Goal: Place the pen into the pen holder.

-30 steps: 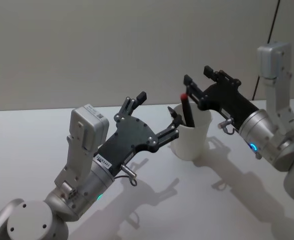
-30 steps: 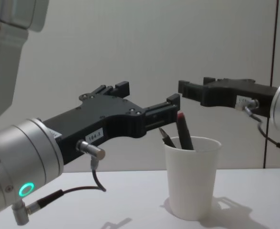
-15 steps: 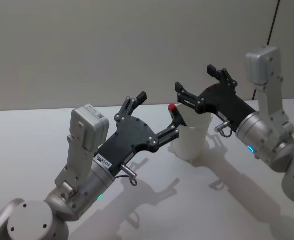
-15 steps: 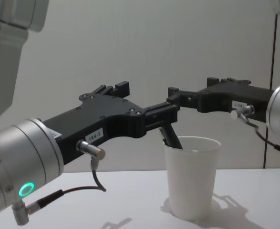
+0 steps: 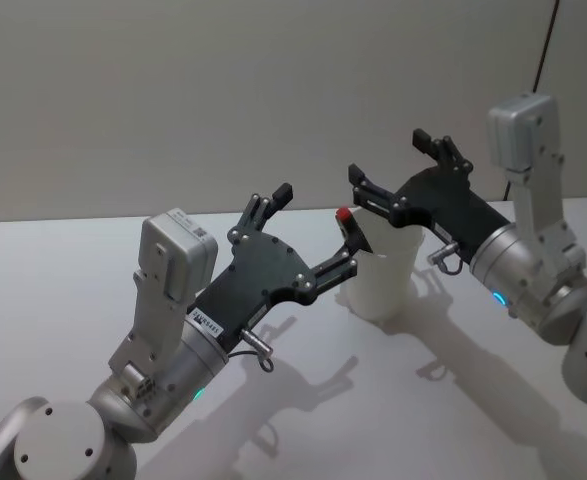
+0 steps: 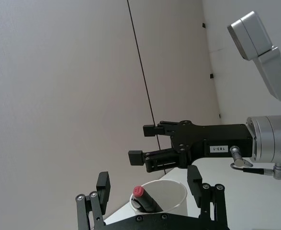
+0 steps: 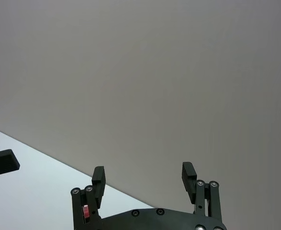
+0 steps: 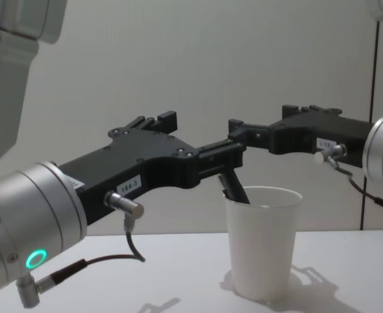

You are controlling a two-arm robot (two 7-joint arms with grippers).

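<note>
Pen (image 5: 350,229) with a red cap sits inside the pen holder (image 5: 385,275), a plain white paper cup. The cup stands upright on the white table (image 5: 93,250), toward the far edge and over on the right side. The pen leans in the cup, and its red top pokes up over the rolled rim on the side nearest the left gripper (image 5: 315,226). From the left wrist camera you look down into the cup (image 6: 171,201) and see the pen (image 6: 145,199) lying against the inside wall, red end up. From the chest camera the dark body of the pen (image 8: 233,185) slants up out of the cup (image 8: 263,241); its red top is hidden there behind the black fingers.

The left gripper (image 8: 201,140) is just beside the cup at rim height. Its two fingers are spread apart and hold nothing. One finger tip is right next to the pen top, but I cannot tell if it touches.

The right gripper (image 5: 393,170) hangs just over the cup, reaching in from the right. Its fingers are wide apart too, and nothing is between them. From its own wrist camera the two fingers (image 7: 188,171) point at the bare wall with an open gap between them
</note>
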